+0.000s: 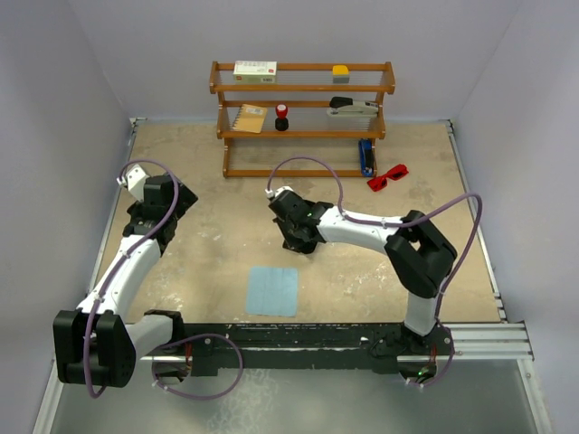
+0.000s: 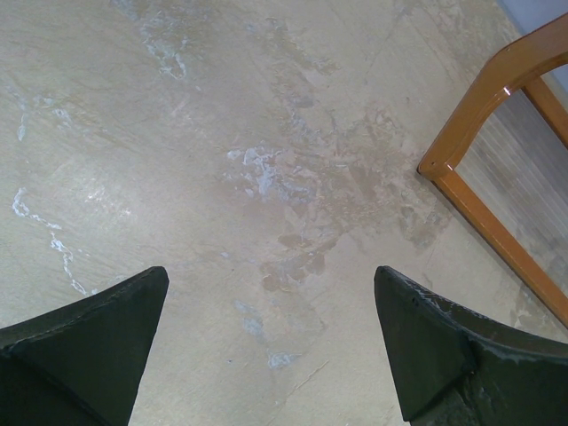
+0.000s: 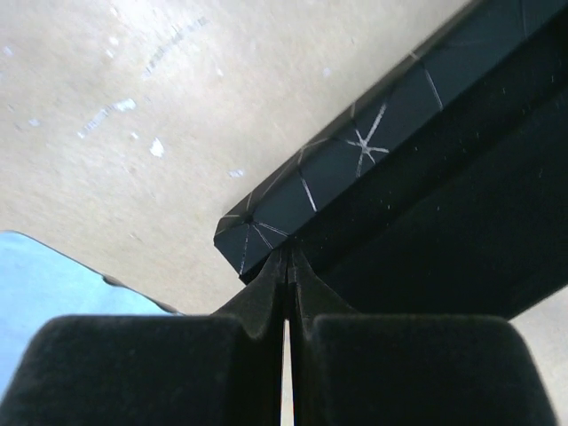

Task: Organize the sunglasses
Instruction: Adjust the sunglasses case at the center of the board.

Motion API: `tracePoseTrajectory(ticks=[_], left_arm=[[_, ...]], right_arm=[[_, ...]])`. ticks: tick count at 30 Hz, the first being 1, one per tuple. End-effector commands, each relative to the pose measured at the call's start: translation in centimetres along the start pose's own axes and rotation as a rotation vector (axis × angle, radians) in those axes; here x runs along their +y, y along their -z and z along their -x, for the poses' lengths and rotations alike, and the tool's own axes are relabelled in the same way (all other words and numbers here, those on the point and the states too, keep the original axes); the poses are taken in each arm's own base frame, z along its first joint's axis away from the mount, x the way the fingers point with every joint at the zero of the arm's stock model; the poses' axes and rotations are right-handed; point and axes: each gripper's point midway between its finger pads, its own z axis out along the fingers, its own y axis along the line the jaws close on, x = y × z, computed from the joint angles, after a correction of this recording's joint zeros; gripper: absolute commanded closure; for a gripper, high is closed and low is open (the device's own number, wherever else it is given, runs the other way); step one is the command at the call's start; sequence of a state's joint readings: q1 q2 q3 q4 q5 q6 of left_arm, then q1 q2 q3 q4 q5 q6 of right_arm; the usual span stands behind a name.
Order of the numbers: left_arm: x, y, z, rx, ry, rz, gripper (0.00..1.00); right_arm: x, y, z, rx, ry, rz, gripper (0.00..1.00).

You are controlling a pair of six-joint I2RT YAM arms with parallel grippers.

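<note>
The right gripper (image 3: 287, 266), closed seemingly on just an edge of the black case (image 3: 355, 169), could lose it; the left gripper (image 2: 271, 293) gapes idle, the red sunglasses (image 1: 387, 175) lying well apart beside the wooden shelf (image 1: 308, 135).

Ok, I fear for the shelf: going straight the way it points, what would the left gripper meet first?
Probably the bare, scuffed beige tabletop, which fills the gap ahead of the open left gripper. The brown wooden shelf frame lies off to the right of that line, though depth is unclear.

Red sunglasses (image 1: 387, 175), black case (image 3: 355, 169), blue cloth (image 1: 273, 290)
</note>
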State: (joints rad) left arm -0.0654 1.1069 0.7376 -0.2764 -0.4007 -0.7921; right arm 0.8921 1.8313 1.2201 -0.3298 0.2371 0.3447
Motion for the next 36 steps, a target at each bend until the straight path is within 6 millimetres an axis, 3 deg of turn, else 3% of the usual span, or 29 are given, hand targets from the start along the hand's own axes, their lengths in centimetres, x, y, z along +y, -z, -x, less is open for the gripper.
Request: tracePoseTrajectory(ticks=[1,11,17,31,36], left_arm=[[-0.2,0.0,1.1,-0.040,0.004,-0.007,0.04],[0.2,0.2,1.6,-0.058,-0.006,0.013,0.04],[0.4,0.3,1.9,-0.067,-0.010,0.024,0.04],[0.6,0.2,2.2,-0.076,-0.021,0.043,0.04],[0.6,0.1,2.4,-0.081,-0.029,0.046,0.04]], right_arm=[[2.1,0.3,3.5,-0.068,0.002,0.068,1.00],[4.3,-2.5,5.9,-0.059,0.006,0.112,1.00],[4.6,-4.1,7.8,-0.080,0.034,0.090,1.00],[-0.1,-7.4,13.1,-0.131,-0.067,0.041,1.00],[-0.9,-8.0,14.7,-0.150,-0.067,0.033,1.00]])
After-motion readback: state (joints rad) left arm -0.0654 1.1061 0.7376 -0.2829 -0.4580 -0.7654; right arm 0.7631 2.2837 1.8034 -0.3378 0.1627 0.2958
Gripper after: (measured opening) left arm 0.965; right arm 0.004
